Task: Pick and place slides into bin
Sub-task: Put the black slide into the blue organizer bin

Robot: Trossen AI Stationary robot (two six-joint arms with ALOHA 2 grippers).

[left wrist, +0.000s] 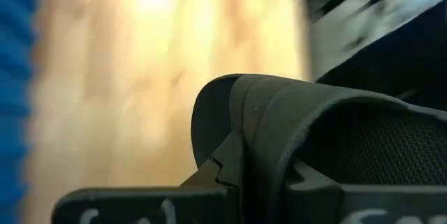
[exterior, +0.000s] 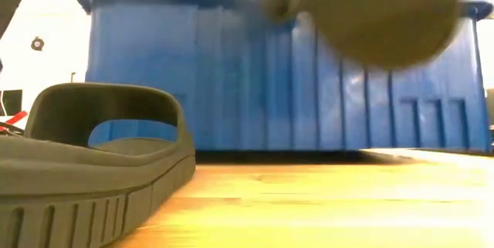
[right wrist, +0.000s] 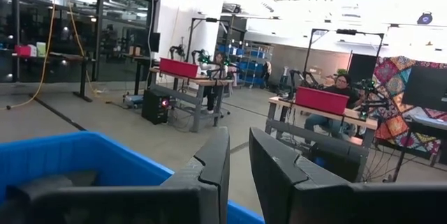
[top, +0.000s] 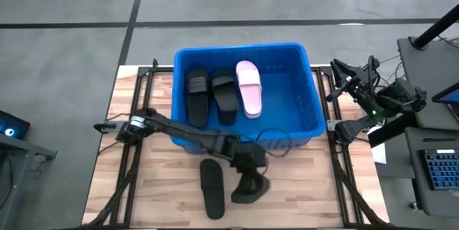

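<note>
The blue bin stands at the table's far middle; two black slides and one pale pink slide lie flat on its floor. Another black slide rests sole-down on the wooden table in front of the bin, and fills the low view's left. Just to its right my left gripper is shut on a further black slide, which appears blurred at the top of the low view. My right gripper waits off the table's right edge, open by a narrow gap with nothing in it. My left gripper pinches the black slide between its two fingers at the strap's curved edge; its own fingers cover the exact spot. The fingers slant down from the table's left. The slide hangs tilted below them, clear of the table.
The bin's near wall stands close behind the lifted slide. Bare wooden table lies to the right of my left gripper. The right arm and equipment stand beyond the right edge. People sit at benches in the room behind.
</note>
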